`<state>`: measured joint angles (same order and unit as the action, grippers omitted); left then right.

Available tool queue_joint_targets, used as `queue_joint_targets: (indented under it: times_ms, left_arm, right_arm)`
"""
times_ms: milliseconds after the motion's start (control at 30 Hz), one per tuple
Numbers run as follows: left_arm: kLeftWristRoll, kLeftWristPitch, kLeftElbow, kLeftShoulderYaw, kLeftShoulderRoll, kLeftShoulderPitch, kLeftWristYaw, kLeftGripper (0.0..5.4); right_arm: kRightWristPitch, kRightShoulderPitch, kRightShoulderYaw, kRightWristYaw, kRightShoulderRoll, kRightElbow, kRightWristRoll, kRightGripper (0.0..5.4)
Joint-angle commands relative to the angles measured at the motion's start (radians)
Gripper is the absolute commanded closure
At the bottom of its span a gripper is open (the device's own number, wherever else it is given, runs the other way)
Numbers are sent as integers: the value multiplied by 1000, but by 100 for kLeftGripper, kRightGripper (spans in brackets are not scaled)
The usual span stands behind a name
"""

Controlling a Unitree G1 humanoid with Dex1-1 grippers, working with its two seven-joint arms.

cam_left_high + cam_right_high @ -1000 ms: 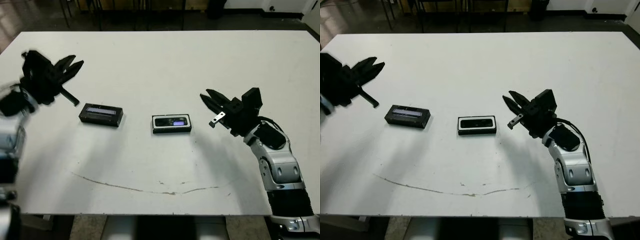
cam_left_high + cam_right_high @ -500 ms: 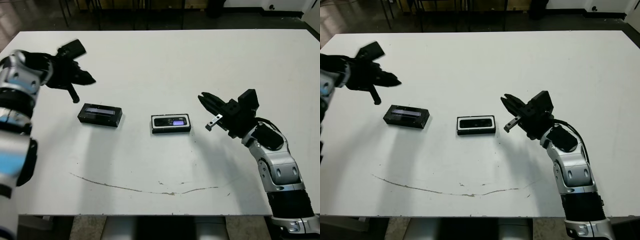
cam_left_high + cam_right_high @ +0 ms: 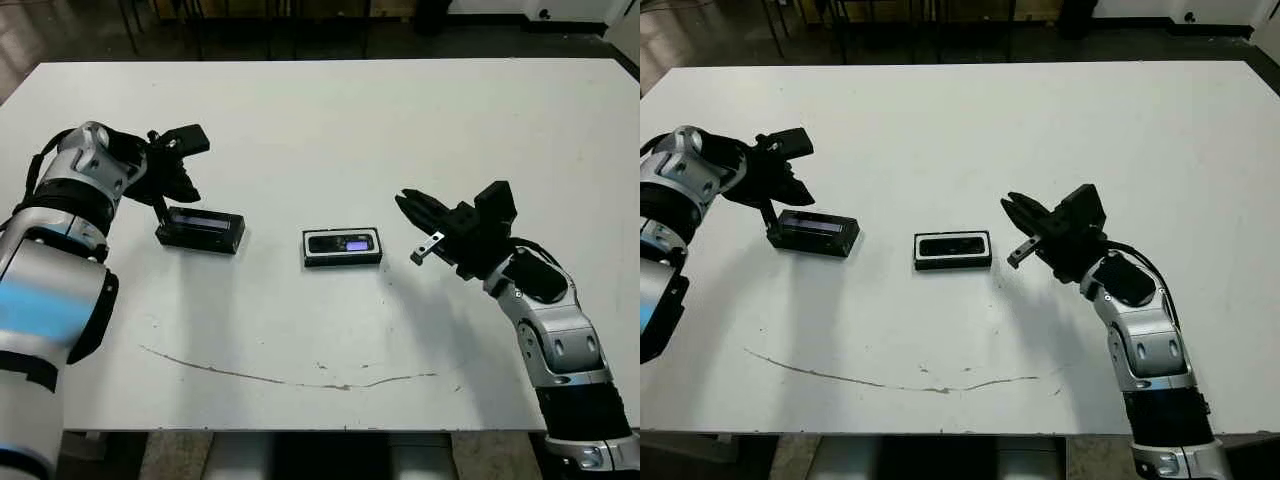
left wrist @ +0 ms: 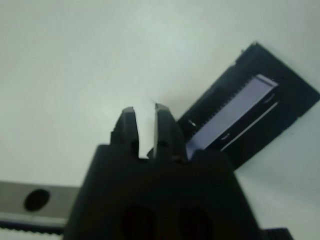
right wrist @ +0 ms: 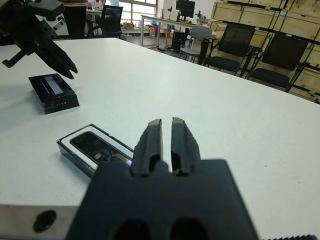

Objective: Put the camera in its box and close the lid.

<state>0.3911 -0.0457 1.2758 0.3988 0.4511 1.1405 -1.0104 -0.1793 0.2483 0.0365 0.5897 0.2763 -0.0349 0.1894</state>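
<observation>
The camera [image 3: 342, 243], a slim black bar with a small glowing screen, lies inside the box [image 3: 343, 260], a white-lined black tray at the table's middle. The lid [image 3: 201, 229], flat and black with a pale strip on top, lies apart to the box's left. My left gripper [image 3: 187, 189] hovers just behind the lid's left end, fingers [image 4: 129, 125] nearly together with nothing between them. The lid [image 4: 250, 110] also shows in the left wrist view. To the right of the box my right gripper [image 3: 405, 203] is shut and empty, pointing left and back, past the camera [image 5: 97, 146].
A faint dark scuff line [image 3: 300, 378] curves across the table near its front edge. Office chairs [image 5: 230, 47] and desks stand beyond the far edge of the table. Bare white tabletop [image 3: 330, 130] stretches behind the box and lid.
My left arm has swung in from the table's left edge and down to the lid's left end. The right gripper has crept slightly towards the box. Box, camera and lid have not moved.
</observation>
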Motion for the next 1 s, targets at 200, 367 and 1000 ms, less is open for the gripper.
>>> queue_joint_targets:
  times_ms: [200, 367, 1000]
  left_arm:
    - [50, 8, 16, 23, 13, -29, -4, 540]
    - [65, 12, 11, 29, 24, -30, -8, 540]
    - [78, -136, -6, 42, 27, -34, -79, 540]
  right_arm:
    - [6, -10, 18, 14, 9, 26, -2, 538]
    - [-4, -10, 22, 10, 9, 25, 2, 538]
    - [23, -15, 27, 6, 9, 33, -3, 538]
